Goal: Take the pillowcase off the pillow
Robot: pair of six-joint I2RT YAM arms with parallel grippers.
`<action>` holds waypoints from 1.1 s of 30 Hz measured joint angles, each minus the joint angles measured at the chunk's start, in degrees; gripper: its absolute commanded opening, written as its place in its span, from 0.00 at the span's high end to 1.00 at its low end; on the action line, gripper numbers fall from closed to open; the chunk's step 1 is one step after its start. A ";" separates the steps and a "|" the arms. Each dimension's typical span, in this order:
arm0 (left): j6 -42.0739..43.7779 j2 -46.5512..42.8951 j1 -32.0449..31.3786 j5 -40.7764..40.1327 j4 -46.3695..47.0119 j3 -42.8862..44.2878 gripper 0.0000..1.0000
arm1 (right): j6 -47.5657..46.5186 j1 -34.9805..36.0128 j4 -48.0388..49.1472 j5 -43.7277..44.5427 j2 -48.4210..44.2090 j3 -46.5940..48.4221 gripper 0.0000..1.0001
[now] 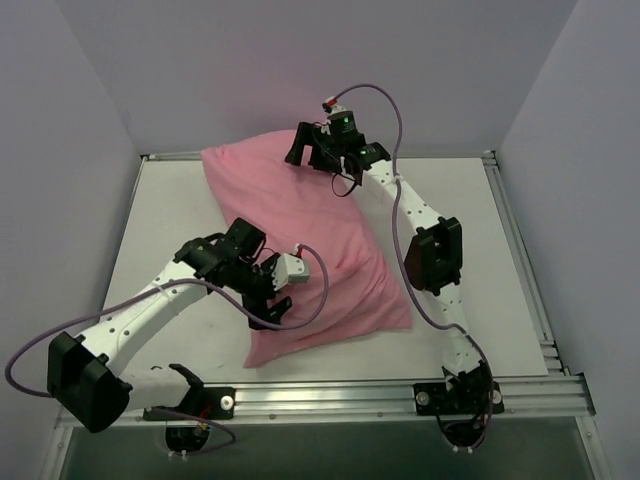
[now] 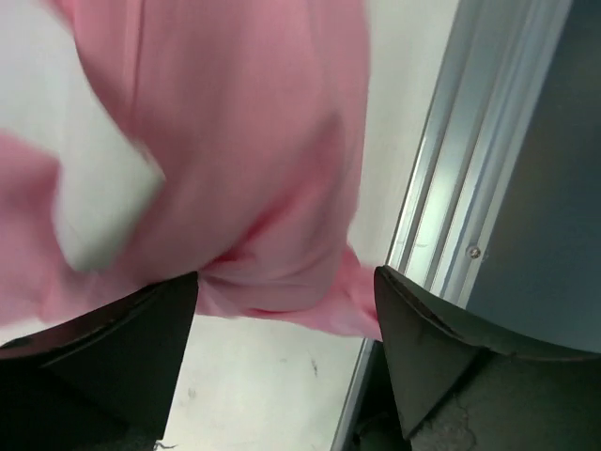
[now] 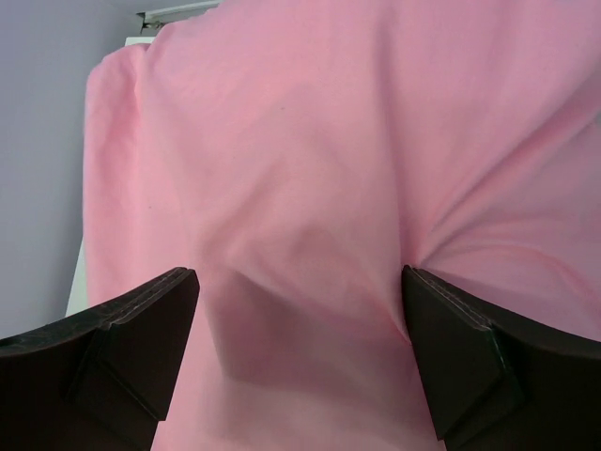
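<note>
Top external: the left hand [image 1: 278, 308] sits low over the near left corner of the pillowcase [image 1: 330, 235], close to the front edge of the desk [image 1: 165, 200]. In the left wrist view its fingers [image 2: 131, 357] are spread wide, released, with blurred pink cloth just past the tips and nothing pinched. The pillowcase lies plump and diagonal across the desk. The right hand [image 1: 312, 155] is at its far edge, fingers [image 3: 122, 348] wide, released, with wrinkled cloth bulging between them.
</note>
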 measured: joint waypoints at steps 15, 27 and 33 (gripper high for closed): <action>0.17 6.23 -5.70 7.08 -8.52 31.93 0.06 | -4.02 -1.46 -6.58 19.56 -41.46 -32.15 0.04; -9.51 28.15 5.75 -16.76 11.65 30.23 0.06 | 9.42 3.76 -6.75 18.84 -75.34 -83.21 0.08; -9.16 28.33 5.38 -19.52 15.58 27.28 0.82 | 16.50 4.85 -0.09 14.27 -79.80 -96.43 0.46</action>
